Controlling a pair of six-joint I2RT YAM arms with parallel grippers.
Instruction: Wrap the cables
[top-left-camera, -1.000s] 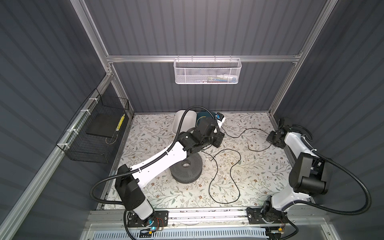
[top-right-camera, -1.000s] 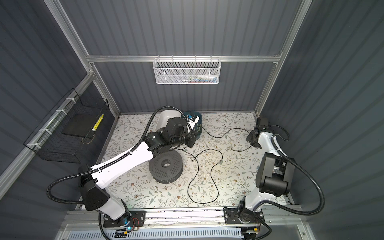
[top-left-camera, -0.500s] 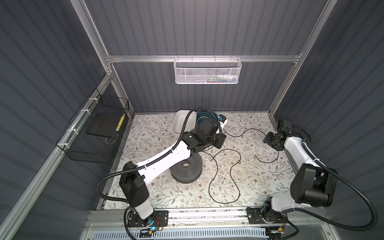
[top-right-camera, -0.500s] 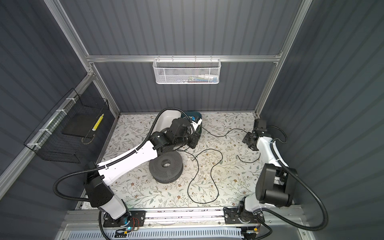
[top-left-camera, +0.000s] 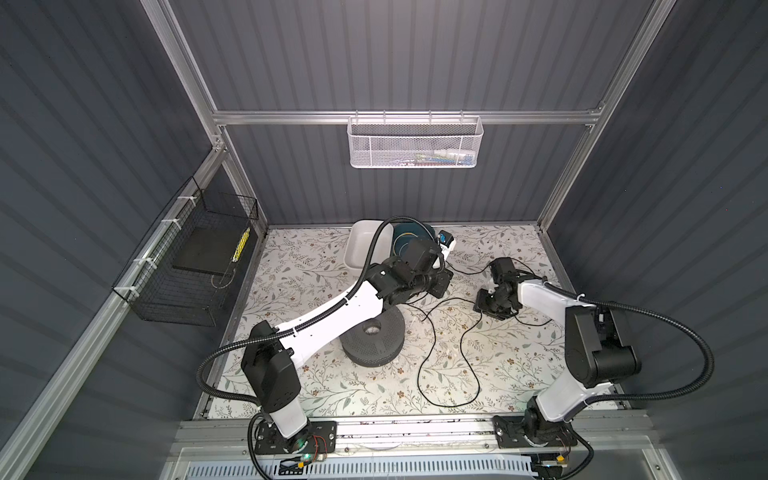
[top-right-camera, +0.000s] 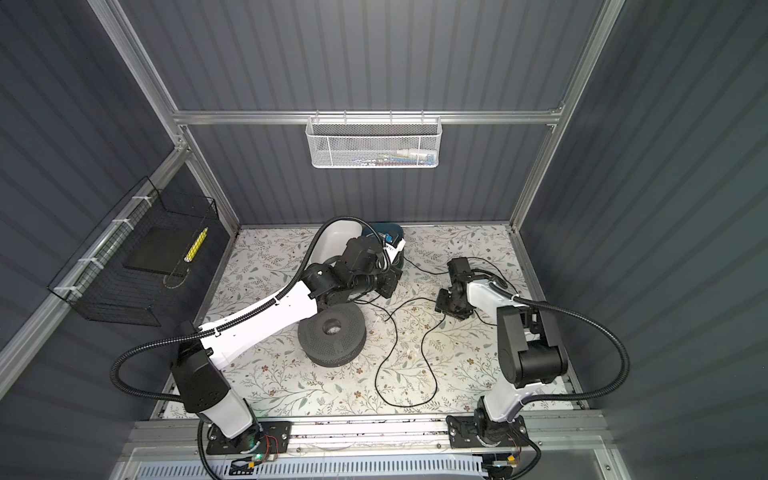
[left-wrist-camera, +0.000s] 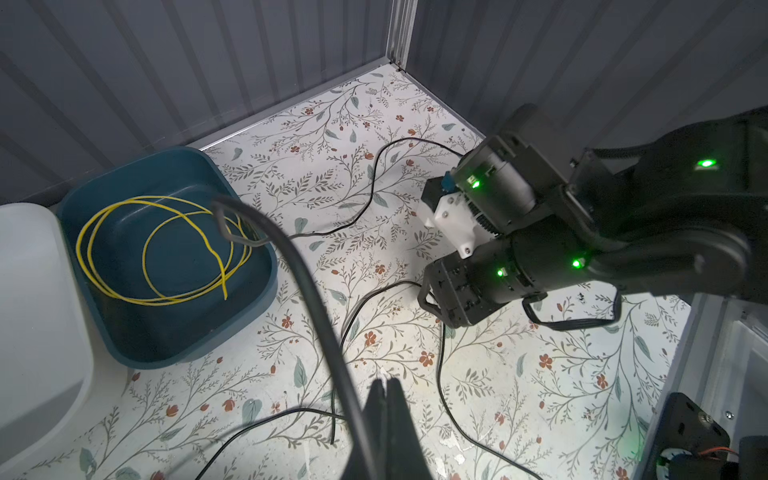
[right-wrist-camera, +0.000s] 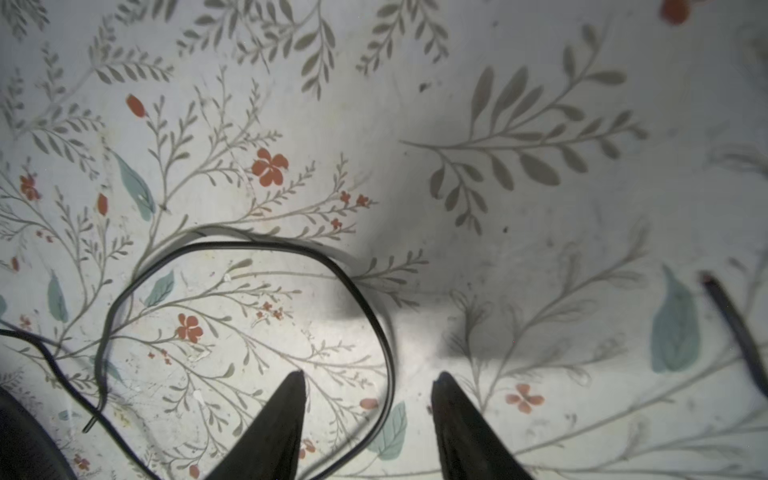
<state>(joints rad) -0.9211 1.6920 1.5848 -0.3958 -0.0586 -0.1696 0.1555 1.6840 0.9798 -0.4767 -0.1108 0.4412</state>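
Dark grey ribbed wall panels (top-left-camera: 415, 54) all round, held in a silver aluminium frame (top-left-camera: 291, 117). Floor's a pale floral-print sheet (top-left-camera: 299, 266).

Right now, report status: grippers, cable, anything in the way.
Left gripper shut. Right gripper open, astride a cable loop. Cable loose on table, unwrapped. Black disc close by.

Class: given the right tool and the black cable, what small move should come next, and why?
Probably close the right tool on the cable: its fingers stand open, and a strand of the loop runs between them. Lowering slightly first may help.
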